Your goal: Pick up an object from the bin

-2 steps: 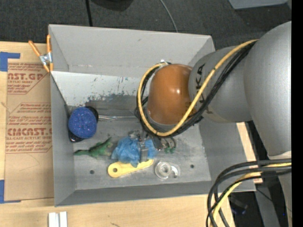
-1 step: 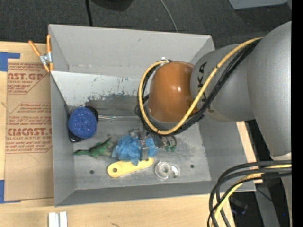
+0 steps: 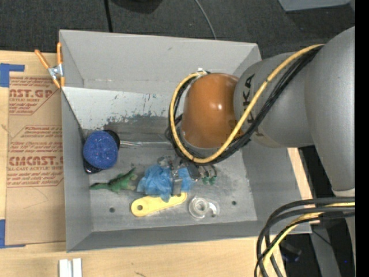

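Scuffed grey metal bin [image 3: 161, 56], dark surface beyond it. The gripper [image 3: 180, 176] is low over a crumpled blue thing [image 3: 154, 182] mid-floor, beside a green toy dinosaur [image 3: 118, 183] and a flat yellow piece [image 3: 155, 204]. The orange wrist cover [image 3: 210, 108] hides much of it; clamped or apart, I can't tell.

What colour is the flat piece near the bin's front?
Flat piece: yellow, camera view.
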Action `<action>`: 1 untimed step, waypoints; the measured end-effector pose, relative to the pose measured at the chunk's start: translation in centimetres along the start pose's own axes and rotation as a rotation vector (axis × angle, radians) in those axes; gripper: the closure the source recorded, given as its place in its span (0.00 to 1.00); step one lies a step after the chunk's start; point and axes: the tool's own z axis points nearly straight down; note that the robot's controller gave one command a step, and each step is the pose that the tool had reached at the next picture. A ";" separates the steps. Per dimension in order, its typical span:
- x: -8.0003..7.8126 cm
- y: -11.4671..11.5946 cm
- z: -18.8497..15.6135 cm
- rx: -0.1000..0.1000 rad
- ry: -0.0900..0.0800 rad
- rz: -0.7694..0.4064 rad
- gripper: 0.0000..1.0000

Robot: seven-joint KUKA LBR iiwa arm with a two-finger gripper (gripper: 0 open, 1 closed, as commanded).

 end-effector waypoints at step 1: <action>0.1 0.0 -1.4 0.000 0.004 0.000 1.00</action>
